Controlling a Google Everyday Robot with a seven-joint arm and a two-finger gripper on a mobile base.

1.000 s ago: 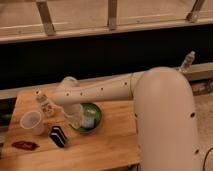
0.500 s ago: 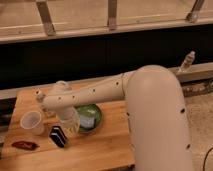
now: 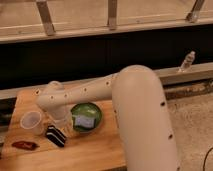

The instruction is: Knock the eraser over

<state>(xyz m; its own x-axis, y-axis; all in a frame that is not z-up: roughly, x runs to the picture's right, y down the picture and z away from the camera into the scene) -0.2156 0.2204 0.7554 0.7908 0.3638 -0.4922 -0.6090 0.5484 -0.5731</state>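
Observation:
The eraser (image 3: 56, 136), a small black block with white stripes, is on the wooden table (image 3: 95, 150), set diagonally between the white cup (image 3: 31, 121) and the green bowl (image 3: 86, 116). My white arm reaches in from the right, with its wrist over the table's left part. The gripper (image 3: 59, 123) points down just behind and above the eraser, close to it or touching it; I cannot tell which. The arm partly hides the gripper.
A pale blue-white square pad (image 3: 85, 121) lies in the green bowl. A flat dark red packet (image 3: 25, 145) lies at the table's front left. A clear bottle (image 3: 186, 61) stands on the ledge at the far right. A dark wall runs behind the table.
The arm has swung left, bringing the gripper behind the eraser. A small bottle seen at the back left earlier is now hidden by the arm. The eraser has turned, its back end now further left.

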